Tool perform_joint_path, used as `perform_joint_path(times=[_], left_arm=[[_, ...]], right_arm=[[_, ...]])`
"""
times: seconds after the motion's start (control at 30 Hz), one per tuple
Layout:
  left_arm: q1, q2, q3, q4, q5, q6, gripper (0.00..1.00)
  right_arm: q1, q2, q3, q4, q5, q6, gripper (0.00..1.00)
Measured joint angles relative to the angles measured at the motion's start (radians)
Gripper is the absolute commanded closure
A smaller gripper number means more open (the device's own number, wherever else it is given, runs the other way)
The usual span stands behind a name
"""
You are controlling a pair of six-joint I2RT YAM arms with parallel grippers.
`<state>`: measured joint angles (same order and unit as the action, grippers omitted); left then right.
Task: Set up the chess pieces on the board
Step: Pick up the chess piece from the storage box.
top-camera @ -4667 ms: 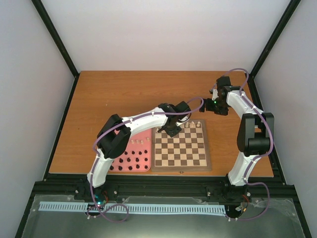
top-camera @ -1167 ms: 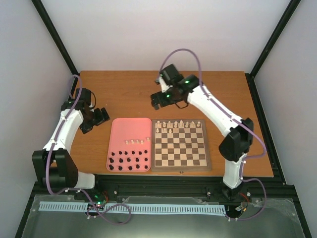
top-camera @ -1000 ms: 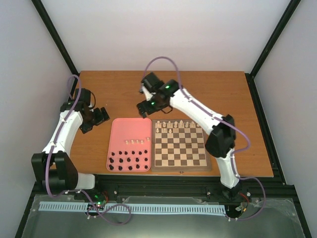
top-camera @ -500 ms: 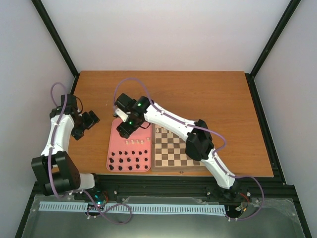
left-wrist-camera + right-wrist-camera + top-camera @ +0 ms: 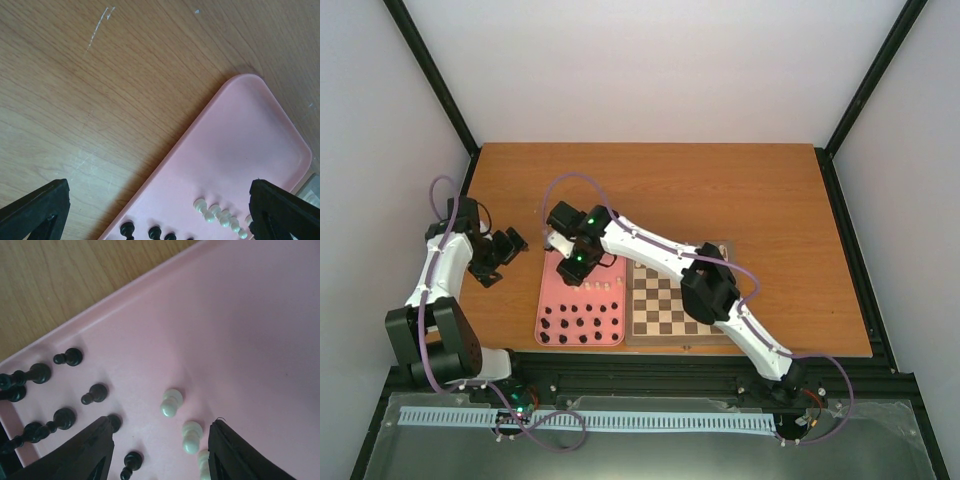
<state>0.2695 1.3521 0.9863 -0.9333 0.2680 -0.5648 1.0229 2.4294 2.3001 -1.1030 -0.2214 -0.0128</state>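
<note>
**Right arm over the tray, lining up on a cream pawn**

Bench (image 5: 740, 190): wooden, carries the board (image 5: 660, 308) and, touching its left side, the pink tray (image 5: 546, 300). The board's far ranks are hidden under the right arm.

Right gripper (image 5: 160, 440) hangs low over the tray's far half. Jaws are about half open and hold nothing; two cream pawns lie between them.

Left gripper (image 5: 160, 210) is parked over bare bench just off the tray's far-left corner. Jaws are wide apart and empty.

Chess pieces (image 5: 170, 403): a short cream row mid-tray. The black figures (image 5: 95, 393) stand in rows towards the tray's near end.

Judgement: the pieces look light, rigid and smooth, with narrow bases, so they should tip or skid easily. Take one across the body just under the head, closing gently. Neighbours stand close, so come straight down.
</note>
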Motion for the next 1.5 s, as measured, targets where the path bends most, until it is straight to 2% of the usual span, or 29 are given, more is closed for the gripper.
perform_joint_path(times=[0.13, 0.2, 0.37, 0.77, 0.87, 1.33, 1.5], left_arm=[[0.000, 0.001, 0.000, 0.000, 0.011, 0.000, 0.00], [0.000, 0.002, 0.000, 0.000, 0.013, 0.000, 0.00], [0.000, 0.008, 0.000, 0.002, 0.015, 0.000, 0.00], [0.000, 0.026, 0.000, 0.011, 0.028, 0.000, 0.00], [0.000, 0.027, 0.000, 0.014, 0.030, 0.000, 0.00], [0.000, 0.027, 0.000, 0.020, 0.036, 0.000, 0.00], [0.000, 0.027, 0.000, 0.021, 0.037, 0.000, 0.00]], right_arm=[[0.006, 0.016, 0.011, 0.011, -0.029, -0.007, 0.49], [0.010, 0.028, 0.013, 0.014, -0.040, -0.008, 0.53], [0.016, 0.062, 0.013, 0.016, -0.046, -0.009, 0.58], [0.016, 0.068, 0.011, 0.018, -0.045, -0.009, 0.59], [0.016, 0.068, 0.007, 0.018, -0.039, -0.006, 0.67], [0.016, 0.072, 0.002, 0.012, -0.021, -0.005, 0.68], [0.016, 0.076, -0.008, 0.006, -0.018, -0.005, 0.75]])
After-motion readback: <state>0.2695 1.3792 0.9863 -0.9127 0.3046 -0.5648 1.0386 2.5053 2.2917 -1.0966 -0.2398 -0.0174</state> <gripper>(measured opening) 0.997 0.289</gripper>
